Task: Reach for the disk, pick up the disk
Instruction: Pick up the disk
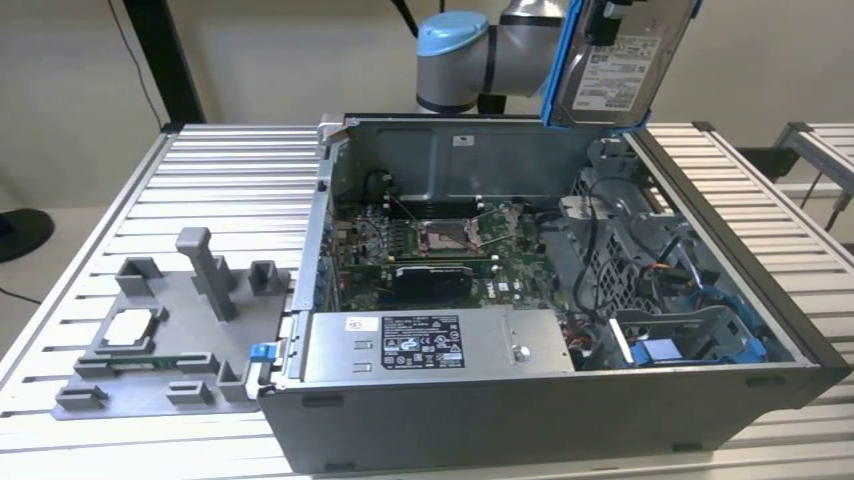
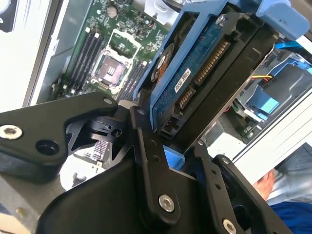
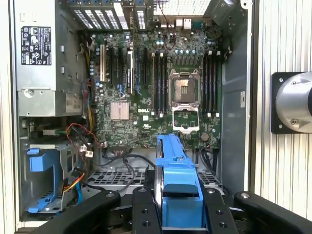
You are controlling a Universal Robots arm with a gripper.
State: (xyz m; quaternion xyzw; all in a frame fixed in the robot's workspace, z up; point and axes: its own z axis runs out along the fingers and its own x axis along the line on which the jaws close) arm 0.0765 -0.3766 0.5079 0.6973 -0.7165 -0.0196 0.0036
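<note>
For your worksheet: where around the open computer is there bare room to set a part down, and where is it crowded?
Bare: slatted table beyond the grey fixture, and right of the case. Crowded: inside it. The gripper holds the disk above.

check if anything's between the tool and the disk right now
Nothing visible is. The tool is shut on the disk, its fingers clamped on the blue bracket in both wrist views. In the exterior view the disk hangs above the open computer case, apart from it.
</note>
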